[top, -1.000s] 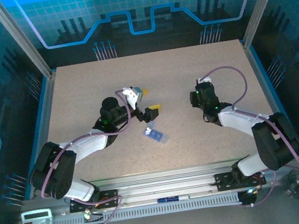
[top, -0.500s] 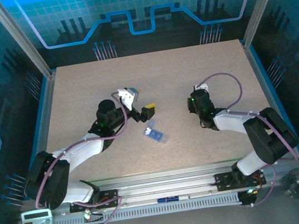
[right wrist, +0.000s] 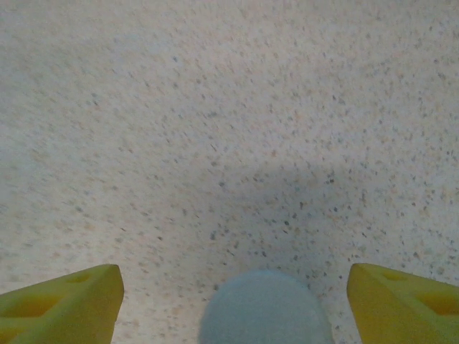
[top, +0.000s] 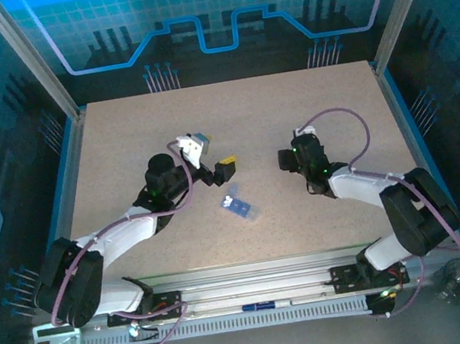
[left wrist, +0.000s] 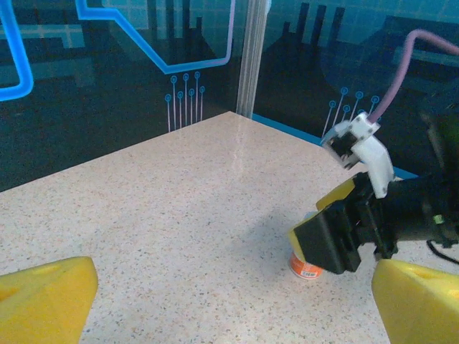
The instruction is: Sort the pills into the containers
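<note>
Gently now: your right gripper point(right wrist: 234, 272) hangs open over the bottle point(left wrist: 307, 266), with one finger close by at 3 o'clock of the cap point(right wrist: 264, 309) and the other well clear at 9. I read the step as a grip on that bottle, which seems to stand upright. Get the cap centred between the fingers and close slowly, so that both pads meet it together. I judge a small, light bottle like this would tip or skid if one finger arrived first. Take it low enough that the pads bear on the cap's side, not its rim.

Your left gripper point(left wrist: 235, 269) is open too, with nothing between its fingers. It sits at 9 o'clock of the right one and faces it. Leave it there, out of the way.

The box point(top: 242, 206) lies on the table point(top: 121, 136), apart from both grippers, at about 5 o'clock of the left one and 8 o'clock of the right. It lies aslant, running from 11 to 5 o'clock. A white bit point(top: 230, 199) shows at its 11 o'clock end, but it is too small to tell whether that is a pill or what the compartments hold.
</note>
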Motion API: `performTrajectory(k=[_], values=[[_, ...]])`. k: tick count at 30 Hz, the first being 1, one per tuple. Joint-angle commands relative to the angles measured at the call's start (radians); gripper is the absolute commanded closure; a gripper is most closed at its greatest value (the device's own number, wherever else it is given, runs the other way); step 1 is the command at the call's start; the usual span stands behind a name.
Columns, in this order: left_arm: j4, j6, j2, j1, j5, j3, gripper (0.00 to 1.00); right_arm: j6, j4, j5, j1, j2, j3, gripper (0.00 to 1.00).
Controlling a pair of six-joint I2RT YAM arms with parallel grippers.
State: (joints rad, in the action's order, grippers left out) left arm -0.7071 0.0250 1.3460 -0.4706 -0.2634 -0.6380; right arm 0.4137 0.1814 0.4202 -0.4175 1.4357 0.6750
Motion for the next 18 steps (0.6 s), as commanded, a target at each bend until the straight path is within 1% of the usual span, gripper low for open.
performTrajectory(k=[1, 4, 6, 8, 10, 12, 15, 18], values=[[-0.006, -0.019, -0.034, 0.010, 0.025, 0.011, 0.01, -0.022, -0.095, -0.072, 0.013, -0.104, 0.071, 0.17], [-0.020, -0.032, -0.039, 0.012, 0.047, 0.013, 0.01, -0.041, -0.188, -0.169, 0.015, -0.157, 0.120, 0.17], [-0.062, -0.057, -0.039, 0.012, 0.084, 0.029, 0.01, -0.062, -0.245, -0.249, 0.006, -0.187, 0.142, 0.17], [-0.099, -0.075, -0.041, 0.013, 0.119, 0.046, 0.01, -0.099, -0.286, -0.292, -0.017, -0.212, 0.150, 0.15], [-0.108, -0.084, -0.042, 0.016, 0.131, 0.052, 0.01, -0.147, -0.315, -0.333, -0.050, -0.233, 0.149, 0.14], [-0.075, -0.092, -0.043, 0.020, 0.135, 0.043, 0.01, -0.199, -0.350, -0.379, -0.088, -0.243, 0.147, 0.14], [0.034, -0.099, -0.047, 0.029, 0.145, 0.002, 0.01, -0.251, -0.384, -0.452, -0.132, -0.220, 0.137, 0.13], [0.096, -0.105, -0.054, 0.035, 0.197, -0.018, 0.01, -0.268, -0.407, -0.468, -0.193, -0.165, 0.136, 0.11]])
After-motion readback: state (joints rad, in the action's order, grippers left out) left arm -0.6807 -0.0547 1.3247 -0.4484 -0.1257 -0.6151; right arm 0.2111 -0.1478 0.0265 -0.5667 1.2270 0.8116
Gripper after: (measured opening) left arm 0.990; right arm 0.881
